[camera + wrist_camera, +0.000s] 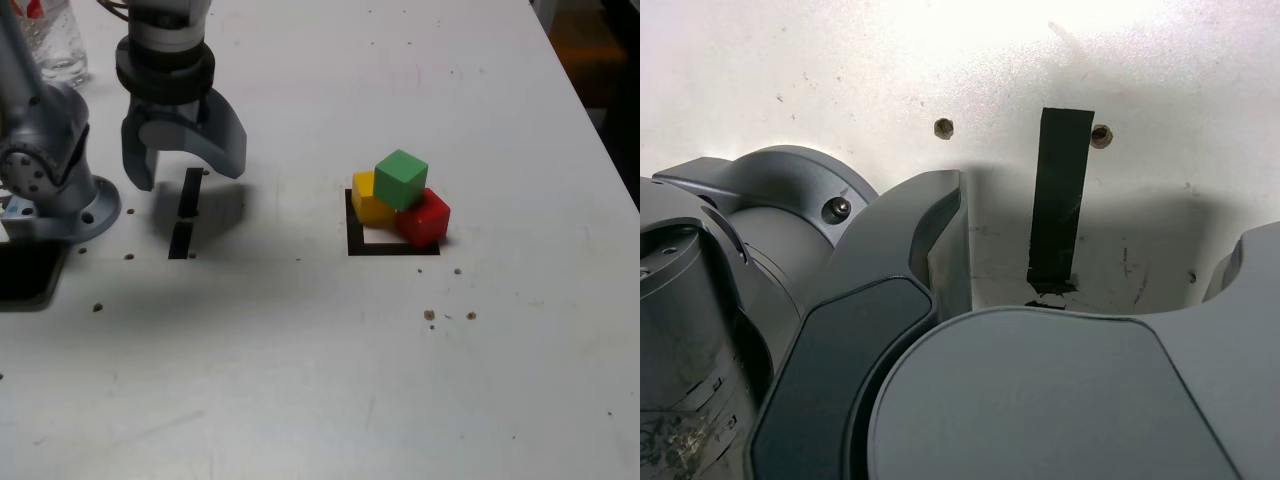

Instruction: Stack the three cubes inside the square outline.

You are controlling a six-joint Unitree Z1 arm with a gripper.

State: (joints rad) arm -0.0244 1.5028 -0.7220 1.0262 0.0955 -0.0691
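Near the bench's left edge the gripper [185, 170] hangs with jaws apart, empty, above black strips [185, 212]. Toward the right edge, on the square outline [354, 240], yellow cube [368, 200] and red cube [427, 216] carry the green cube [401, 178]. They look light, stiff and smooth; I would grip flat opposite sides.

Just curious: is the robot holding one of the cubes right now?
No: the jaws hang open and empty over a black strip, apart from the green cube.
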